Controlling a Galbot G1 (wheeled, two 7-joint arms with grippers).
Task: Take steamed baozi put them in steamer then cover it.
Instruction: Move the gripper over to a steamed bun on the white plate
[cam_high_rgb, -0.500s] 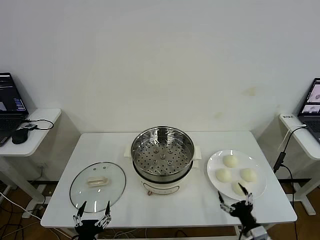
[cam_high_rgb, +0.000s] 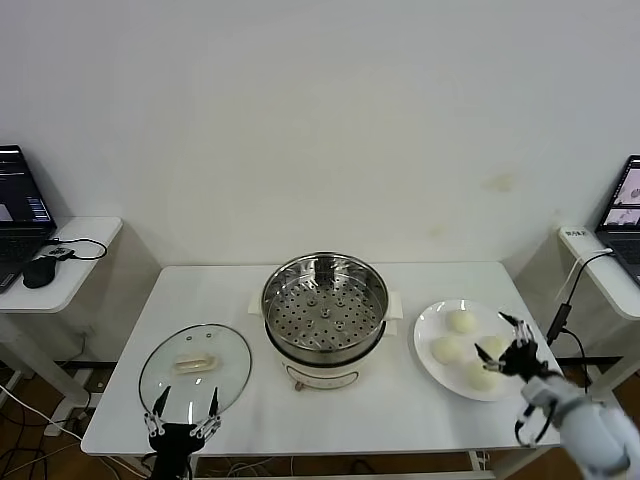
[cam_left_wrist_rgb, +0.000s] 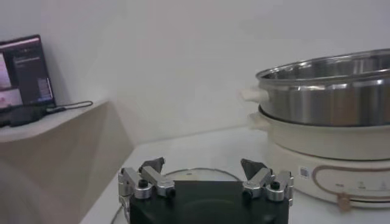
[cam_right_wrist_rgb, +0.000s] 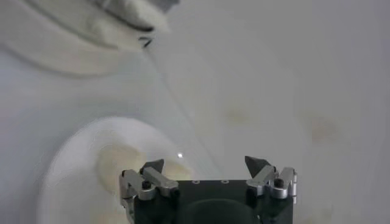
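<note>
The steamer (cam_high_rgb: 325, 310) stands open at the table's middle, its perforated tray bare; the left wrist view shows the steamer (cam_left_wrist_rgb: 329, 103) from the side. The cover (cam_high_rgb: 195, 365) lies flat to its left on the table. Several steamed baozi (cam_high_rgb: 461, 321) sit on a white plate (cam_high_rgb: 425, 330) to the right. My right gripper (cam_high_rgb: 500, 338) hovers open over the plate's right side, above a baozi (cam_right_wrist_rgb: 122, 161) and the plate (cam_right_wrist_rgb: 67, 182), holding nothing. My left gripper (cam_high_rgb: 184, 400) is open at the table's front edge, just short of the cover (cam_left_wrist_rgb: 201, 173).
A side desk on the left carries a laptop (cam_high_rgb: 20, 210) and a mouse (cam_high_rgb: 40, 272). Another desk at the right holds a laptop (cam_high_rgb: 622, 205), with a cable (cam_high_rgb: 562, 315) hanging near the table's right edge. A white wall is close behind.
My right gripper has moved from the table's front edge and swung right and back, over the plate of baozi. The left gripper has barely shifted.
</note>
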